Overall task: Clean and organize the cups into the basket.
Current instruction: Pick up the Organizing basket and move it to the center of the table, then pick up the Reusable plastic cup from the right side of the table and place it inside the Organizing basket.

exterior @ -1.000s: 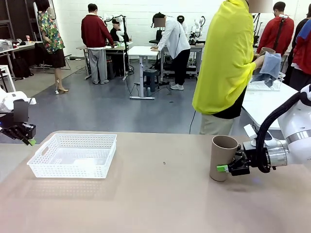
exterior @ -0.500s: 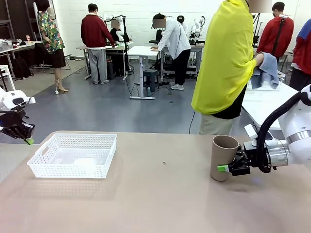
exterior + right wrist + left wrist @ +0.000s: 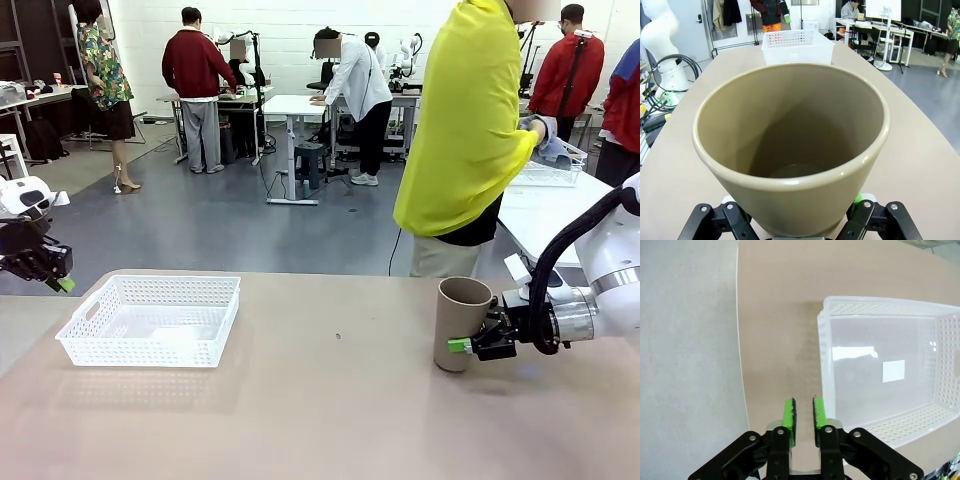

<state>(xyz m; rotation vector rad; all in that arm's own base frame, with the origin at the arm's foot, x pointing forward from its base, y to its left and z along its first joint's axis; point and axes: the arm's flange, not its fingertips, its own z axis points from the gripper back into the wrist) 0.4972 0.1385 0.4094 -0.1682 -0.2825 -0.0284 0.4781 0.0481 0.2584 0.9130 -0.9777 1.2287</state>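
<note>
Now: right pincer [image 3: 468, 340] at tan-brown cup [image 3: 460, 315], left pincer [image 3: 803, 412] beside basket [image 3: 140, 350]

Entry, right side: the right pincer is reaching in sideways, low over the table [image 3: 320, 420]. Its two fingers are straddling the lower half of the tan-brown cup, with one green pad [image 3: 458, 346] lying along the wall on the robot's side and the other finger going behind. Whether the pads are pressing or sitting just off the wall, I cannot tell. The cup is standing mouth up on its narrow base, directly between the fingers; in the right wrist view its rim is looming just ahead of the knuckles. The basket is sitting well beyond this pincer's fingertips, across the table.

Entry, left side: the left pincer is pointing down over the strip of table between the basket and the table edge. Its pads are standing slightly apart, a narrow slit between them, pinching nothing. The basket is lying just ahead of the fingertips and to their right in the wrist view, near but not touching.

A person [image 3: 465, 120] in a yellow top is standing beyond the right pincer, turned away, holding a blue cloth [image 3: 552, 148].
</note>
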